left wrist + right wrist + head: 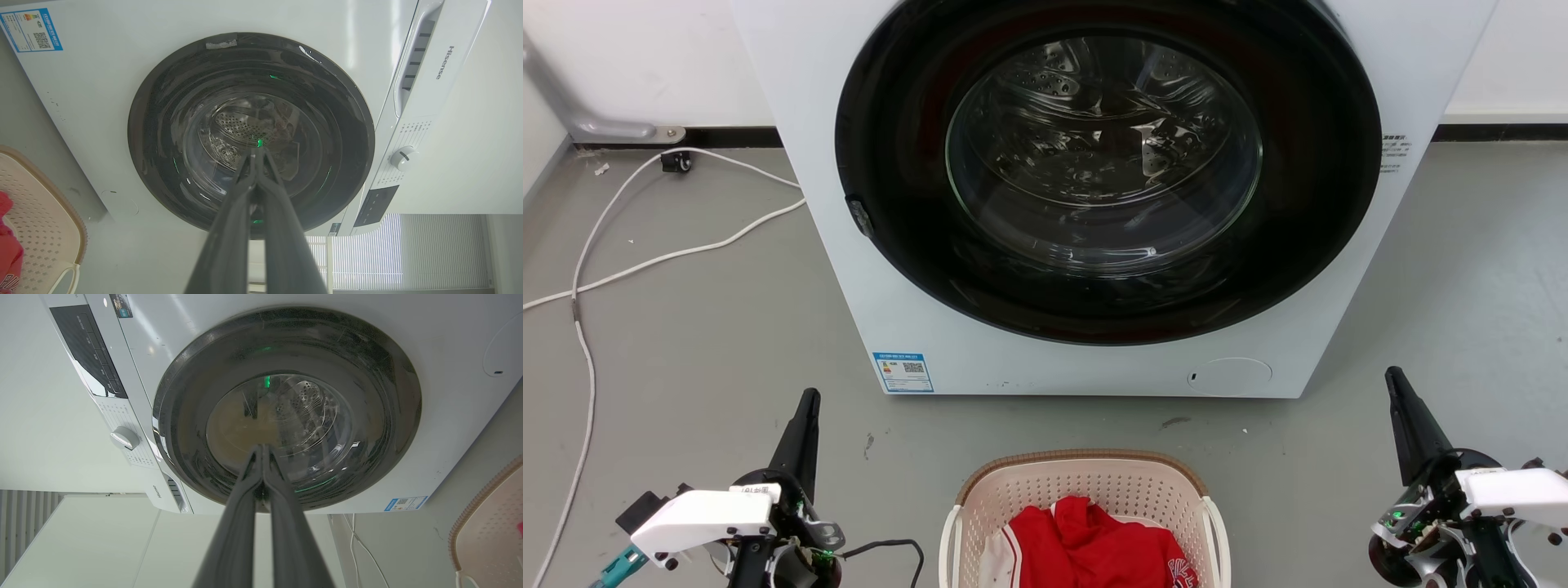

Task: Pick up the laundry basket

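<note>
While the left pincer point(808, 402) and right pincer point(1395, 380) sit clenched, empty, the laundry basket point(1086, 482) between them needs both opened at its handles point(948, 539).

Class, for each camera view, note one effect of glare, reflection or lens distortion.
Head view: room reflections streak the white washing machine's round glass door. Left wrist view: green glints dot that glass, and the door looks oval. Right wrist view: highlights run down the shut right end effector's glossy dark fingers.

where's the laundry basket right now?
Head view, bottom centre: the laundry basket sits on the floor before the washing machine, between the left hand and right hand, red clothing inside.
</note>
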### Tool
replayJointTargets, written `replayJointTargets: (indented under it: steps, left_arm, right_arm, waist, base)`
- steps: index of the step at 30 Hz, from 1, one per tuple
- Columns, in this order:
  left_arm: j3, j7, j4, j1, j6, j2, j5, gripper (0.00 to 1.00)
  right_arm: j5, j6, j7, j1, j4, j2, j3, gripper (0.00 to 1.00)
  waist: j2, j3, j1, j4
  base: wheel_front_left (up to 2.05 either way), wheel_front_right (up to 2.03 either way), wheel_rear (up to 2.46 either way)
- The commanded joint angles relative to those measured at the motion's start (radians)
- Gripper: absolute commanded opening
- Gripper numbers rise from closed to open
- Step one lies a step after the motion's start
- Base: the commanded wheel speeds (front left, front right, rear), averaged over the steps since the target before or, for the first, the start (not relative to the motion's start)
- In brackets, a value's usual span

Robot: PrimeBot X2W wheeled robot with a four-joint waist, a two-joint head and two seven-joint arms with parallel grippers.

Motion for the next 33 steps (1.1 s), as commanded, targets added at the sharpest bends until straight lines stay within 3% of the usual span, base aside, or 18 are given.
replayJointTargets:
  steps: [1,33]
  left_arm:
    - [0.003,0.002,0.001,-0.011,-0.005,-0.001,0.004,0.00]
    - [0.007,0.005,0.002,-0.012,-0.005,-0.003,0.008,0.00]
  right_arm:
    - [-0.003,0.000,0.002,-0.011,0.001,0.004,-0.002,0.00]
    - [-0.006,0.000,0.004,-0.012,0.001,0.005,-0.004,0.00]
  waist:
    - [0.0000,0.000,0.0000,0.000]
    - [0.0000,0.000,0.0000,0.000]
  base:
    - [0.00,0.00,0.00]
    - [0.00,0.00,0.00]
